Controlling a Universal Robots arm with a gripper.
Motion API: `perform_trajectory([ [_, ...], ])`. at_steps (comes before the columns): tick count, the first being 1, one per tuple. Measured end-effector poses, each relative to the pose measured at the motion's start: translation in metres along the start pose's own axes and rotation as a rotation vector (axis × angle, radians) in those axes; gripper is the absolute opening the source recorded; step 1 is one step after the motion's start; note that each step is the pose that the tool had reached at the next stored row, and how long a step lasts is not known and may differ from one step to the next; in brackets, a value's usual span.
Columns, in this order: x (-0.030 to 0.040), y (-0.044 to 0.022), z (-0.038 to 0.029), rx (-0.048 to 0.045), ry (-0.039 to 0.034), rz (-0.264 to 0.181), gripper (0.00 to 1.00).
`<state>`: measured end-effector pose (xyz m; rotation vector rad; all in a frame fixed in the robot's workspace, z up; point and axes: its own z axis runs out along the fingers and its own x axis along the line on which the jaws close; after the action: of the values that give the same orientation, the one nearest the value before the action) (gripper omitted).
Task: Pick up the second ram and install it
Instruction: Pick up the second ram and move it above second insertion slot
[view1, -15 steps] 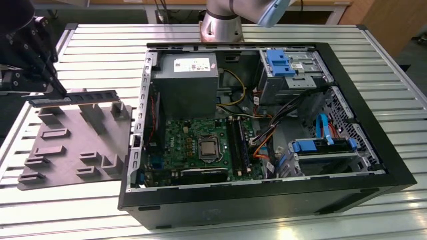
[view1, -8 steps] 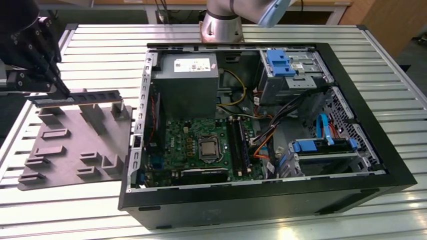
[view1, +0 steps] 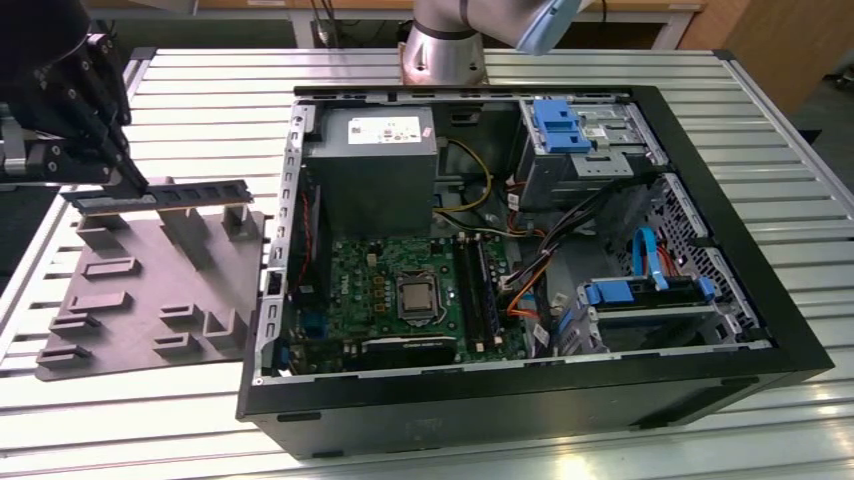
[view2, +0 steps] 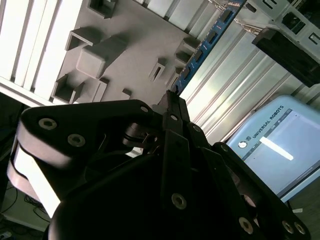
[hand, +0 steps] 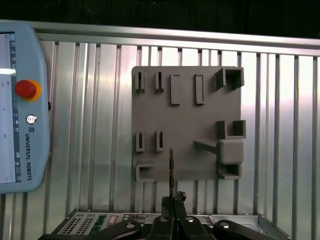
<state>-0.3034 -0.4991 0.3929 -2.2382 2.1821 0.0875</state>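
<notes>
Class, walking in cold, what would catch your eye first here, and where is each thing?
The open computer case, green motherboard exposed, dominates the exterior view's middle and right. At that view's left the black hand grips the second ram near its middle, over a grey moulded tray. In the first wrist view, a red button stands out on a pale pendant.

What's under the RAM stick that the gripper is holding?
The grey holder plate with its upright supports, lying on the slatted table, is under the second ram. Whether the stick touches those supports cannot be seen; the fingers cover part of it.
</notes>
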Motion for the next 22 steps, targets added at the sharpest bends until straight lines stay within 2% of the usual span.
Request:
perform_trajectory([
  [22, 0.0004, -0.0156, -0.0005, 0.0, 0.0001, 0.0, 0.12],
])
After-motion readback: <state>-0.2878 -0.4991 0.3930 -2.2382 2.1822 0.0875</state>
